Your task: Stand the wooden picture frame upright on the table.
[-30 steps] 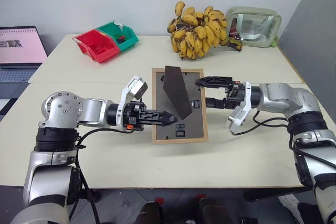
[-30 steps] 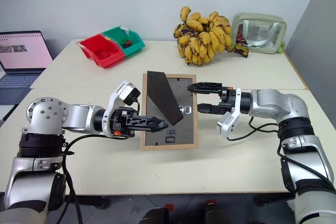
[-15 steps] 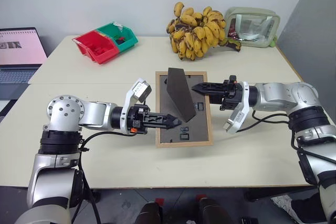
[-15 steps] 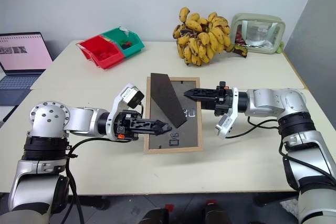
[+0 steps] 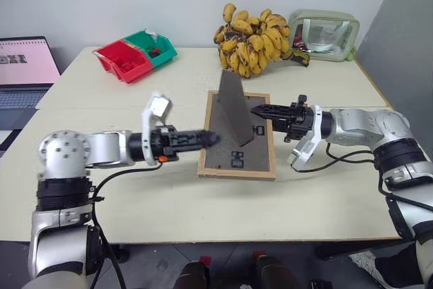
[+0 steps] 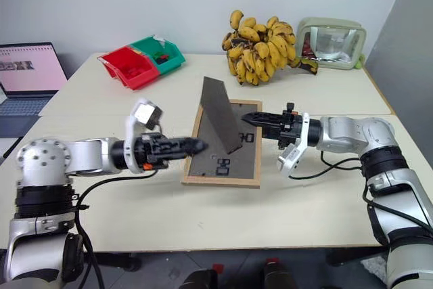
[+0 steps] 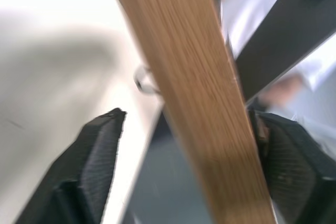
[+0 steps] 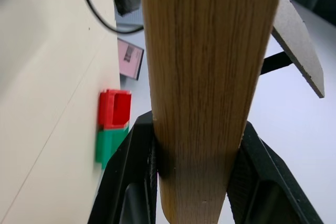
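Note:
The wooden picture frame (image 5: 235,159) is at the middle of the table (image 5: 169,201), its dark back facing up and its easel stand (image 5: 233,109) sticking up. My right gripper (image 5: 260,109) is shut on the frame's right edge; in the right wrist view both fingers (image 8: 131,171) press on the light wood (image 8: 205,77). My left gripper (image 5: 210,138) is open at the frame's left edge. In the left wrist view the wooden edge (image 7: 199,103) runs between its fingers (image 7: 100,150) with a gap on the left side only.
A bunch of bananas (image 5: 254,42) and a grey-green pouch (image 5: 325,35) lie at the far side of the table. Red and green bins (image 5: 135,53) sit far left. A laptop (image 5: 24,65) stands off the table's left end.
My right gripper has shut on the frame's right edge. My left gripper has opened, let go of the left edge and drawn back a little. The frame has turned slightly and its stand points more upward.

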